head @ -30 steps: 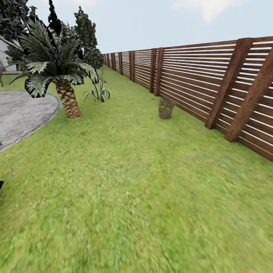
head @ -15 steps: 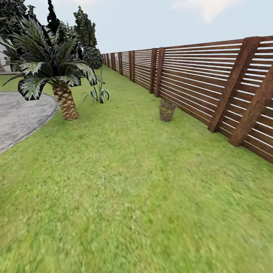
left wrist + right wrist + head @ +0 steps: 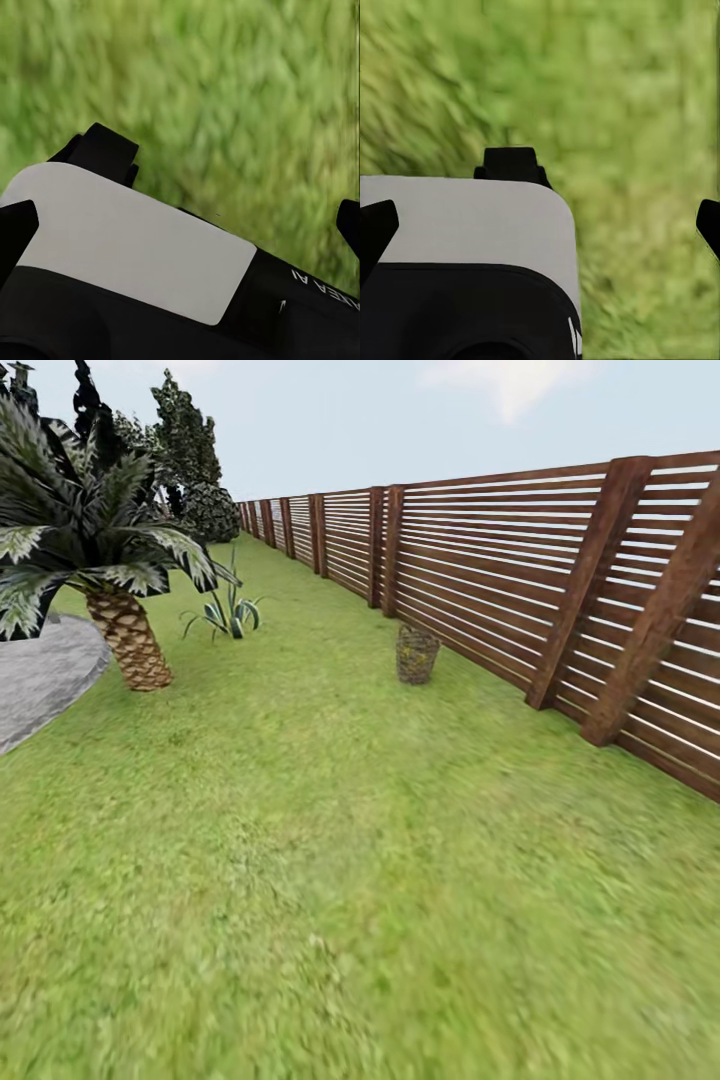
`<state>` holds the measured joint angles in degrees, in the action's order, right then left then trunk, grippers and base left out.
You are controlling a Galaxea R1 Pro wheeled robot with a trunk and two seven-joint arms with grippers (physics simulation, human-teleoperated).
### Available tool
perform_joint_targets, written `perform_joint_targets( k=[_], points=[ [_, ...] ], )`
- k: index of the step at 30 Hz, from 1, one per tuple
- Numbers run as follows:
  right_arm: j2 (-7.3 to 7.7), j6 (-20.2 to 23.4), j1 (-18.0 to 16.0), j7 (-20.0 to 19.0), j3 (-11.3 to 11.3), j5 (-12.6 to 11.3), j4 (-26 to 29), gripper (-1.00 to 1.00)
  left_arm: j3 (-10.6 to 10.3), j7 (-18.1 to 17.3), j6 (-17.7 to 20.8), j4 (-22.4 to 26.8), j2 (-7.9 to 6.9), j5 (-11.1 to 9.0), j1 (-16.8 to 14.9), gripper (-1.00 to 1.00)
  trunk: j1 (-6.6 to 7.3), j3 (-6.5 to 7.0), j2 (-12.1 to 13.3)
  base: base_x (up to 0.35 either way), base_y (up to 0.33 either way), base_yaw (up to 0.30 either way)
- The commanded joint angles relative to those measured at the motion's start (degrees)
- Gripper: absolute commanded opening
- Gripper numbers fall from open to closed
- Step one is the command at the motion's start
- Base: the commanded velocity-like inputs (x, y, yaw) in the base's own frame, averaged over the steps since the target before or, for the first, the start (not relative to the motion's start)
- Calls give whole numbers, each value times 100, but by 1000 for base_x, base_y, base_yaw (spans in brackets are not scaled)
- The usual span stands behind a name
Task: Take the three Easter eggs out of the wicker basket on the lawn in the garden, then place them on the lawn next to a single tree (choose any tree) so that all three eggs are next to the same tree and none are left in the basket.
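Beside the fence [image 3: 520,550], the wicker basket [image 3: 416,654] only partly hides its contents.

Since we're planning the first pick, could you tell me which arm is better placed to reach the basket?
Marginally the right: the wicker basket stands far ahead, slightly right of centre by the fence. Neither gripper reaches it yet.

Woven wicker basket [image 3: 416,655], slatted wooden fence [image 3: 520,575]
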<state>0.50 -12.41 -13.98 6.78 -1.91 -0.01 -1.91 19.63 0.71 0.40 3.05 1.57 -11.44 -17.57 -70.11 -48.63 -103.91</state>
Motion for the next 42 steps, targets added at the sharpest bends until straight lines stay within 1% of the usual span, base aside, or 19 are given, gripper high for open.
perform_joint_targets(
  k=[1,7,14,17,28,42],
  points=[
    [-3,-33,-8,16,-19,1,-20,100,-11,8,4,4,1,-60,-1,100,-3,-4,-2,337,0,-11],
    [2,-33,-8,16,-19,1,-20,100,-12,8,4,3,1,-60,-1,100,-3,-4,-2,337,0,-48],
    [2,-33,-9,16,-19,-1,-20,100,-12,8,12,3,1,-60,-1,100,-3,-4,-2,337,0,-249],
    [-4,-33,-9,16,-19,0,-20,100,-11,8,13,4,1,-60,-1,100,-3,-4,-2,337,0,-111],
    [12,2,-10,16,-20,-19,-35,100,-12,8,13,3,1,-60,-1,100,-3,-4,-2,337,0,-7],
    [-15,-33,-8,16,-19,1,-29,100,-12,8,13,3,1,-60,-1,100,-3,-4,-2,337,0,0]
  ],
)
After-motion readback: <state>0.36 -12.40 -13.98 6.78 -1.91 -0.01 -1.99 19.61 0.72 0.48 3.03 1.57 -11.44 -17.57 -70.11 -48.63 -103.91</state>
